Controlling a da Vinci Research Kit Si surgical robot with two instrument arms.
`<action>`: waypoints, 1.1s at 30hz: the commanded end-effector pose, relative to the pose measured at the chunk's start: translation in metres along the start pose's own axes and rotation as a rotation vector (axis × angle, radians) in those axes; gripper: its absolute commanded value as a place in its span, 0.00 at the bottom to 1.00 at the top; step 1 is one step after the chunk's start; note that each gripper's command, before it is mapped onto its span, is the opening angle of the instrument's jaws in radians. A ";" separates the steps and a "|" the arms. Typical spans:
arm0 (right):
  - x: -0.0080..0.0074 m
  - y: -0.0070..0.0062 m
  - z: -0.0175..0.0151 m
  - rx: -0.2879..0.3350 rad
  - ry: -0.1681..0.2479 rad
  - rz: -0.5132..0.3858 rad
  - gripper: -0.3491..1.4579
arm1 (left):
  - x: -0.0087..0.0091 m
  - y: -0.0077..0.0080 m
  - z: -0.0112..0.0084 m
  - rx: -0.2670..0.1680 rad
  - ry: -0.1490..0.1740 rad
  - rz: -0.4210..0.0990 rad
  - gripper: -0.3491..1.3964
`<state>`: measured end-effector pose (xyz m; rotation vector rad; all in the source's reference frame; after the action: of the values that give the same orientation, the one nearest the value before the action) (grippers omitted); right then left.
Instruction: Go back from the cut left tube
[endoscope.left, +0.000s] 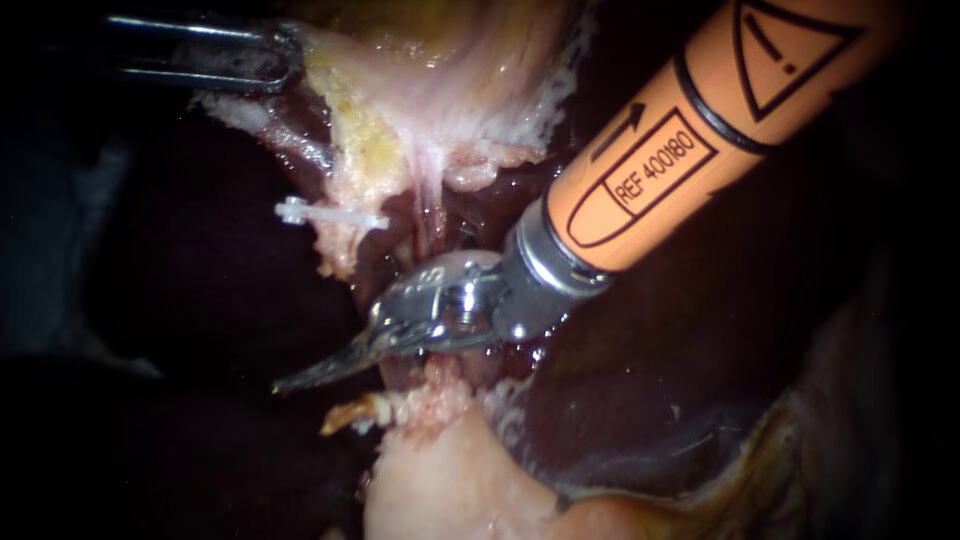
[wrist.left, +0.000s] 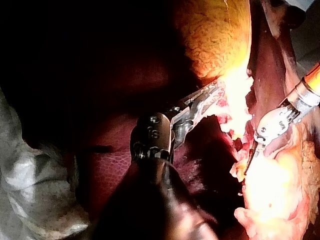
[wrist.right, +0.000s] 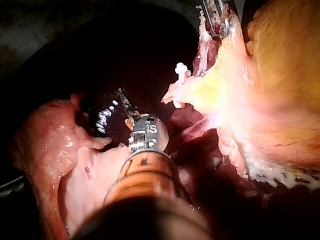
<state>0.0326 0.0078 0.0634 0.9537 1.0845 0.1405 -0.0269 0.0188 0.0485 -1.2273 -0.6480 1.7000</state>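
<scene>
The left tube is cut in two. Its upper stump (endoscope.left: 345, 240) carries a white clip (endoscope.left: 330, 214), and its frayed lower stump (endoscope.left: 395, 408) sits on pale tissue below. My right instrument (endoscope.left: 300, 378), orange-shafted and coming in from the upper right, lies between the two stumps with its curved blades shut and pointing left, holding nothing. The same blades (wrist.left: 248, 165) show beside the bright tissue in the left wrist view. My left instrument (endoscope.left: 285, 55), at the upper left, is shut on the edge of the gallbladder (endoscope.left: 440, 90) and holds it up; the left wrist view shows that grip (wrist.left: 210, 100).
Dark liver (endoscope.left: 150, 300) fills the left and the lower right around the stumps. A pale lump of tissue (endoscope.left: 450, 490) lies under the blades. The clip (wrist.right: 180, 70) shows ahead of the right instrument. Grey cloth (wrist.left: 30, 190) lies beside the left shaft.
</scene>
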 end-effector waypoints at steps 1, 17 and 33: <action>-0.0001 0.0000 0.0000 0.000 0.000 0.001 0.00 | 0.0000 0.0000 0.0000 0.000 0.000 0.000 0.00; -0.0004 0.0001 0.0002 -0.061 0.012 -0.036 0.90 | 0.0000 0.0000 -0.0002 -0.001 0.000 0.001 0.00; -0.0021 -0.0048 -0.0051 -0.463 0.054 -0.141 0.99 | -0.0001 -0.0002 -0.0002 -0.002 -0.001 0.001 0.00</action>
<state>0.0248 0.0070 0.0602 0.4229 1.0995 0.2834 -0.0265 0.0188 0.0485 -1.2281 -0.6486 1.7015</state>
